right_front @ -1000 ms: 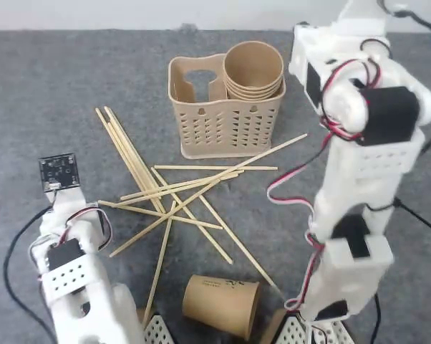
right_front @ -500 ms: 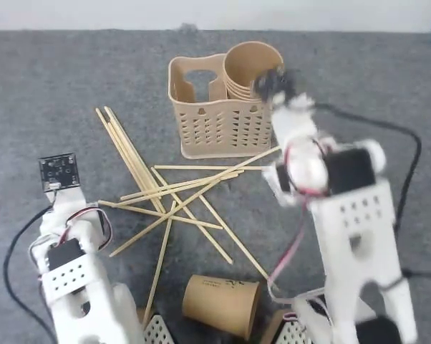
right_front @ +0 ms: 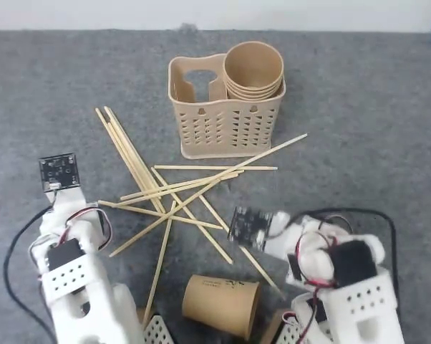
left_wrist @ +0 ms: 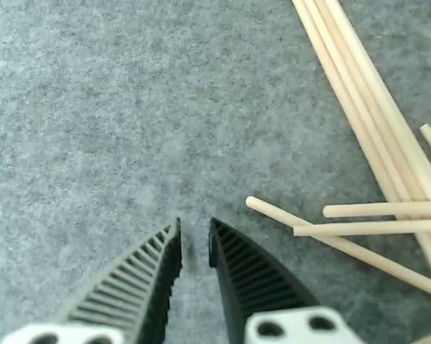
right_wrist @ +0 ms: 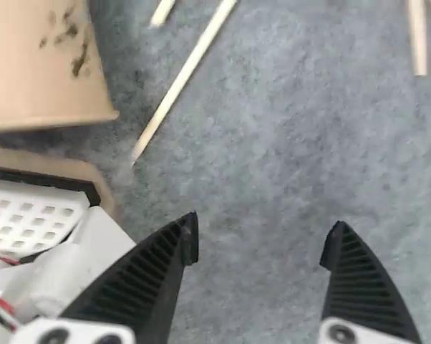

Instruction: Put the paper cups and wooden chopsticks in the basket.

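Observation:
A beige slotted basket [right_front: 223, 125] stands at the back middle of the grey carpet, with a stack of paper cups [right_front: 253, 68] in its right compartment. Several wooden chopsticks [right_front: 174, 192] lie crossed in front of it. One paper cup [right_front: 221, 304] lies on its side near the front edge. My right gripper [right_wrist: 264, 229] is open, low over bare carpet, with the lying cup [right_wrist: 36, 64] and a chopstick end [right_wrist: 183, 75] just ahead of it. My left gripper [left_wrist: 194, 231] is shut on nothing, above carpet beside chopstick ends [left_wrist: 330, 211].
The left arm [right_front: 65, 269] is folded at the front left and the right arm [right_front: 337, 276] at the front right. A white perforated arm base [right_wrist: 29, 215] sits close beside the right gripper. Bare carpet stretches to the far left and far right.
The right arm has swung down from high beside the basket and folded low at the front right. The left arm, cups and chopsticks have not moved.

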Robot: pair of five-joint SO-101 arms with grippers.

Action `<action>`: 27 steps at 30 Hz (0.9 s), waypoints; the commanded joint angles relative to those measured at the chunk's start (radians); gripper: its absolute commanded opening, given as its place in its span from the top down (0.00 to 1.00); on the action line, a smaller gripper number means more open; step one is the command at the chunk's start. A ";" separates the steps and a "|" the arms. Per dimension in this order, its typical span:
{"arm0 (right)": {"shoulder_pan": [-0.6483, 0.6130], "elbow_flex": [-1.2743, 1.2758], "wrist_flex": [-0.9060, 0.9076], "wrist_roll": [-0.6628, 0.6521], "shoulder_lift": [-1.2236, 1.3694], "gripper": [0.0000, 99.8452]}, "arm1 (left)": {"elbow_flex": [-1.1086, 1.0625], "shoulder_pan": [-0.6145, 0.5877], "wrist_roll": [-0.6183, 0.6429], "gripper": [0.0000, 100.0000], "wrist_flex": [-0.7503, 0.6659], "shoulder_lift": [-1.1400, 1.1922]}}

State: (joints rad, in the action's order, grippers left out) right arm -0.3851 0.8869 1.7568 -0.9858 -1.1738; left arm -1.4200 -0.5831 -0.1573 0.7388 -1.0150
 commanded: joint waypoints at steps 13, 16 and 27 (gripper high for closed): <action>-0.409 0.011 0.027 -0.028 0.021 0.71 | 0.045 -0.026 0.071 0.93 -0.063 0.005; -0.461 0.009 0.025 -0.021 0.137 0.71 | 0.047 -0.041 0.071 0.93 -0.063 0.005; -0.820 -0.012 0.005 0.100 0.278 0.71 | 0.050 -0.040 0.069 0.93 -0.091 0.005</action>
State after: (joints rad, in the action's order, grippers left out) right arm -1.1078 0.9007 1.7568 -0.9720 -0.9022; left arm -1.4200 -0.6199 -0.1036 0.6713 -1.0150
